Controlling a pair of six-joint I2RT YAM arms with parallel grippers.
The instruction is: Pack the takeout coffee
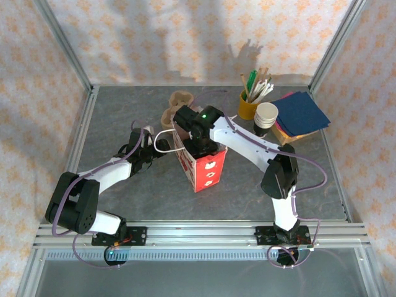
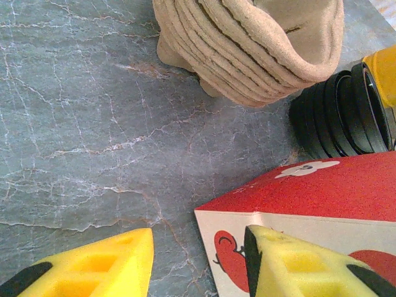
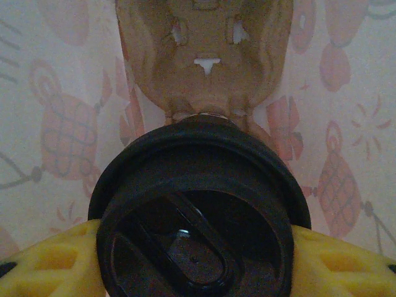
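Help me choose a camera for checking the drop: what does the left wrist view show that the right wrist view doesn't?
Left wrist but not right: the grey table, a stack of pulp carriers, a stack of black lids and the yellow cup beside it. Right wrist but not left: the lidded coffee cup clamped in the right gripper, with one pulp carrier below it. Both: the red-and-white bag, seen from outside by the left, from inside by the right.
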